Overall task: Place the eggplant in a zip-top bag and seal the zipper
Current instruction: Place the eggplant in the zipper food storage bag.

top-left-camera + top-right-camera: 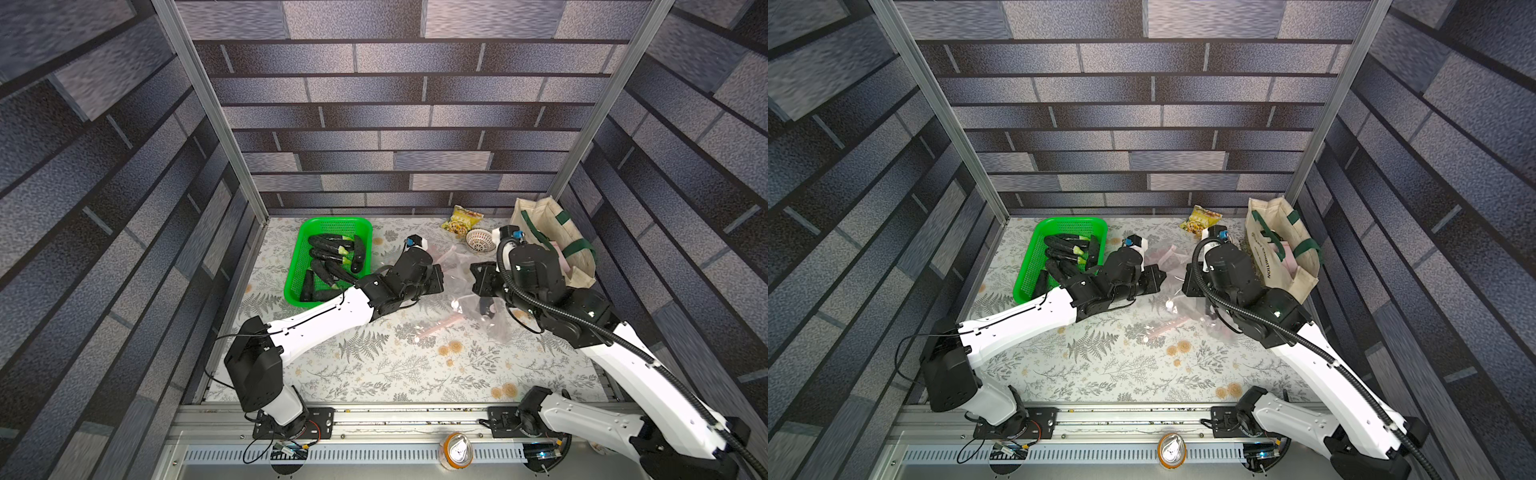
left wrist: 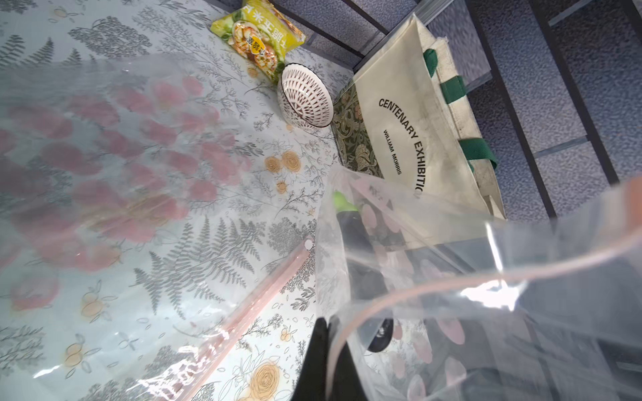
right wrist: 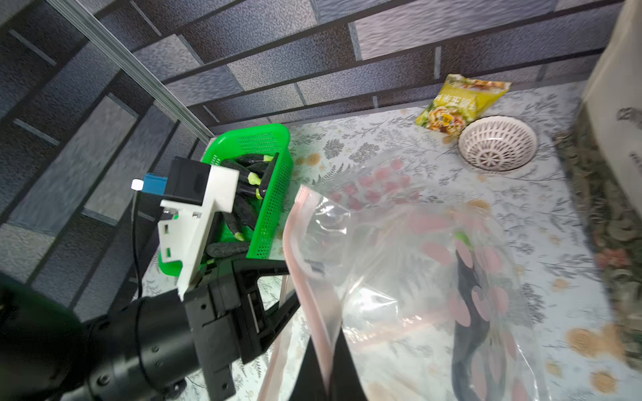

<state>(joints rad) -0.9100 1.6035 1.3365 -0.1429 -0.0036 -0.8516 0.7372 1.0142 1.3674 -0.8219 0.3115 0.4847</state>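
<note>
The near half of the table (image 1: 386,374) lies bare, with wide room for a gripper between the left arm (image 1: 316,324) and the right arm (image 1: 623,357). Further in, both arms meet at the clear bag (image 1: 457,268) and block the middle. A second bag (image 1: 442,323) lies flat just in front of it. The green basket (image 1: 332,220) fills the far left corner. The snack packet (image 1: 462,218), small bowl (image 1: 478,242) and tote bag (image 1: 540,224) crowd the far right.
</note>
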